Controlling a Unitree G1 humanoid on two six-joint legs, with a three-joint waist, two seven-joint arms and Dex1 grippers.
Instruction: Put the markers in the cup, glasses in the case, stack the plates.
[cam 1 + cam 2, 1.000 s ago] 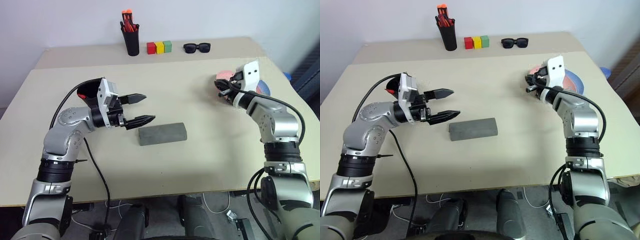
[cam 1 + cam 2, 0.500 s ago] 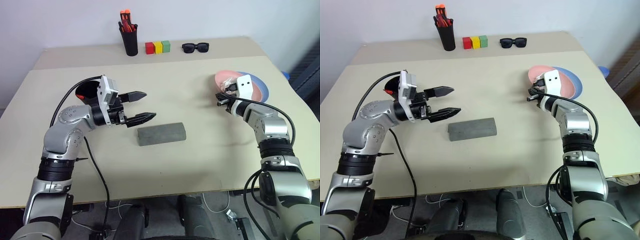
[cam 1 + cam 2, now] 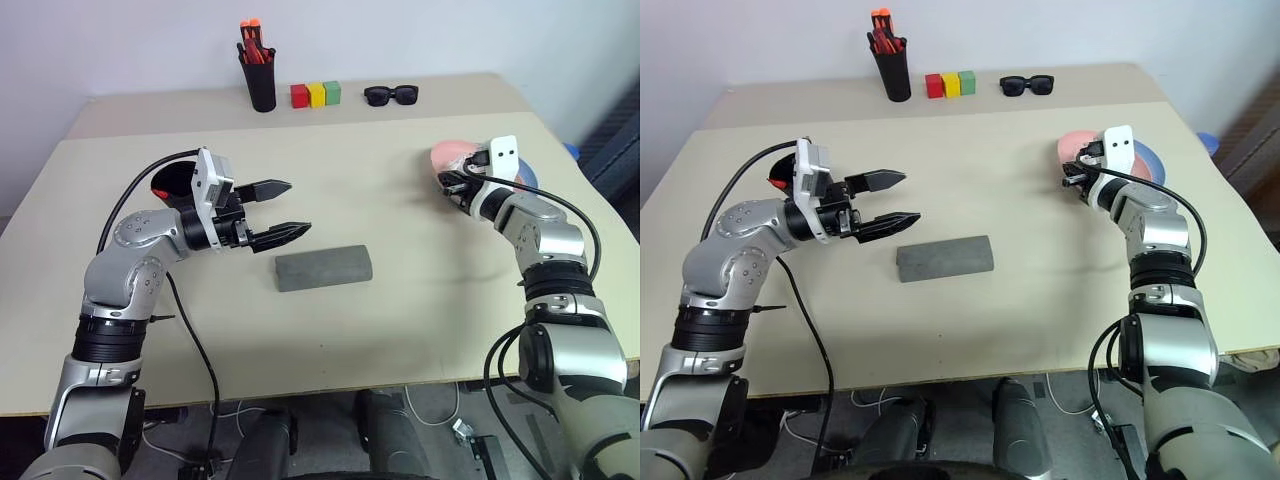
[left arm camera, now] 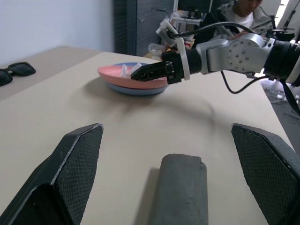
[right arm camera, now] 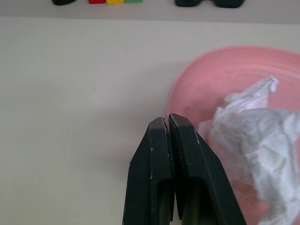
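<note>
The salmon pink plate [image 5: 225, 70] lies on the light blue plate [image 3: 1148, 158] at the table's right, with a crumpled white tissue [image 5: 253, 126] in it. My right gripper [image 5: 165, 121] is shut on nothing, its tips at the pink plate's near rim. The grey case [image 3: 323, 268] lies flat mid-table. My left gripper [image 3: 298, 208] hovers open just left of the case, pointing right. Behind that hand stands the black cup [image 3: 172, 182], partly hidden, with something red at its mouth; I cannot tell if it is a marker. The glasses are at the back of the table.
At the back stand a black pen holder [image 3: 263, 75] with orange-capped markers, three coloured blocks [image 3: 317, 95] and black sunglasses [image 3: 392, 95]. A person [image 4: 239, 9] sits beyond the table's right side. The right table edge is close behind the plates.
My right hand has shifted a little forward and to the right, toward the pink plate's rim, staying shut. The left arm has not moved.
</note>
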